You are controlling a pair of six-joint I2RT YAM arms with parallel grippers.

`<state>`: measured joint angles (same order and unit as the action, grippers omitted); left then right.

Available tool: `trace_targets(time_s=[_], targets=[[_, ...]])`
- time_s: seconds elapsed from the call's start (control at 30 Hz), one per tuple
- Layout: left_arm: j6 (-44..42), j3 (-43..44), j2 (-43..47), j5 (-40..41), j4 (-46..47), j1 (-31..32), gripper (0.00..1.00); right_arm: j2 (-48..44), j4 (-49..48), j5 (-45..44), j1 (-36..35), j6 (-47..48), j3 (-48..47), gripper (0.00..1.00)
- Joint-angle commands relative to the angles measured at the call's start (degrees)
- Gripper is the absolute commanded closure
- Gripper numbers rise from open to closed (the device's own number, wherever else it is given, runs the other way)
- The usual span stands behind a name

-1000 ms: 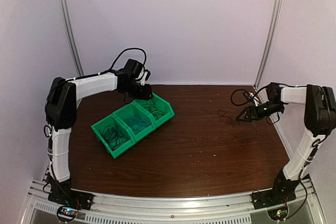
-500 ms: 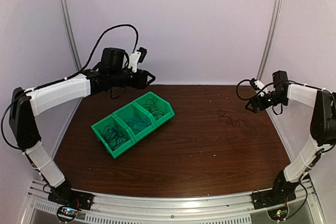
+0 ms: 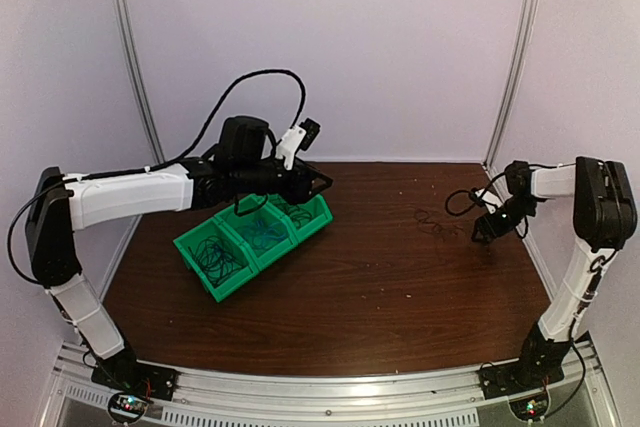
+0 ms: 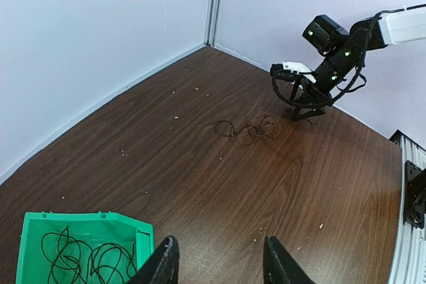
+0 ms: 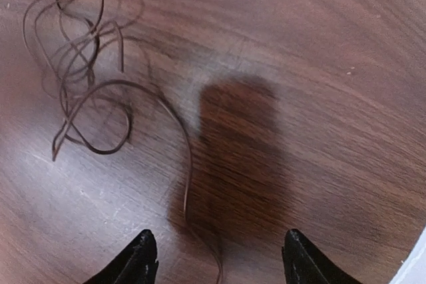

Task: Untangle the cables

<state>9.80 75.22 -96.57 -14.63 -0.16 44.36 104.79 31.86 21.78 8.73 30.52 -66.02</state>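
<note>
While the right hand [image 5: 216,257] hangs spread and empty just right of the tangle [image 5: 93,91], one strand trails between its fingers and the loops run away ahead-left. Desk [image 3: 380,297] edge is near to the right of it, with open room left. Left hand [image 3: 318,185], spread and empty, is well left of the tangle, over the bins [image 3: 275,257].

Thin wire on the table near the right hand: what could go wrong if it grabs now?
1. The wire lies flat on the table; one strand runs into the open right hand, which might close beside it or scrape the wood.
2. That strand leads into a bunch of loops, so pulling may tighten the tangle instead of freeing it.
</note>
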Motion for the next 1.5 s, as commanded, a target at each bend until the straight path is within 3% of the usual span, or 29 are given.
trace_targets(time_s=[0.0, 0.1, 0.23, 0.3, 0.47, 0.77, 0.97, 1.1, 1.47], targets=[[0.53, -0.45, -0.97, -2.05, 4.71, 0.11, 0.56, 4.21, 1.35, 0.87, 0.32, 0.9, -0.78, 0.4], [0.61, -0.58, -1.0, -1.78, 4.99, 0.37, 0.56, 5.2, 1.95, 3.24, 0.32, 1.89, -0.97, 0.5], [1.16, -1.3, -1.3, -1.28, 6.22, 0.38, 0.56, 5.23, 2.91, 5.39, 0.32, 2.9, -1.11, 0.9], [2.0, -1.63, -1.86, -1.26, 7.28, 0.37, 0.56, 3.83, 3.68, 6.57, 0.11, 3.0, -1.17, 1.0], [4.69, -3.04, -4.01, -2.44, 13.17, 0.69, 0.56, -5.56, 11.28, 10.71, -3.74, 3.87, -3.93, 1.0], [1.36, -7.5, -5.46, -3.76, 28.53, 3.01, 0.54, -22.04, 22.3, 15.13, -19.91, 6.54, -19.35, 1.0], [-0.25, -10.83, -5.44, -2.07, 41.24, 6.08, 0.51, -23.82, 23.89, 16.65, -27.34, 5.36, -27.21, 1.0], [-2.4, -10.87, -6.88, 3.52, 46.22, 8.58, 0.49, -22.89, 24.89, 19.07, -29.93, 5.16, -30.03, 1.0], [2.38, -10.23, -14.27, 1.76, 48.27, 8.68, 0.54, -22.43, 25.17, 20.79, -31.58, 3.9, -33.12, 1.0]])
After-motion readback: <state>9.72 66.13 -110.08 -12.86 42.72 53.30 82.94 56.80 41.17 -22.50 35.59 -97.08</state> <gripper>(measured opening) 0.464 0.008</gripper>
